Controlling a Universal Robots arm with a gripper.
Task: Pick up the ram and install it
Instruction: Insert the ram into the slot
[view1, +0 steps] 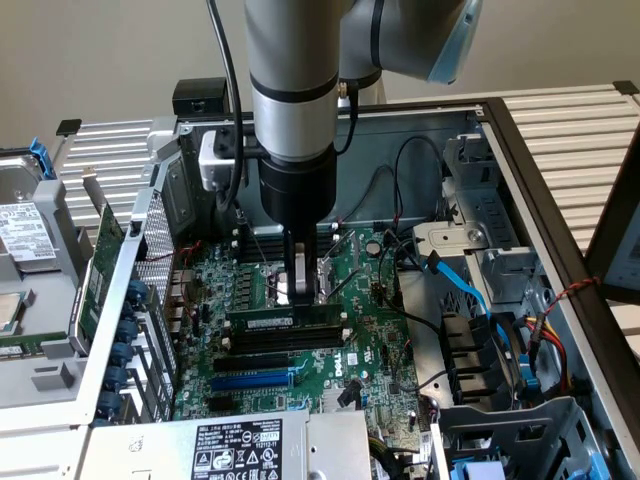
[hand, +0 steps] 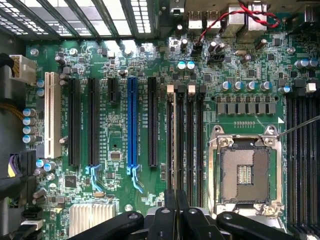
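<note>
Gripper (view1: 303, 293) fingers squeezed shut, long thin green ram (view1: 262, 320) with a white label, standing on edge on the board, right under the fingertips

CPU socket (view1: 283, 290) half behind pincer (view1: 303, 298), power supply (view1: 335, 445) cut by edge (label (view1: 237, 450) unreadable)

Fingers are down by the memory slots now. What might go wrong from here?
1. The shut fingers are at the ram, which stands upright among the memory slots; an off-centre push may tilt it.
2. The open CPU socket lies beside those slots; a sideways slip could hit its bare contacts.
</note>
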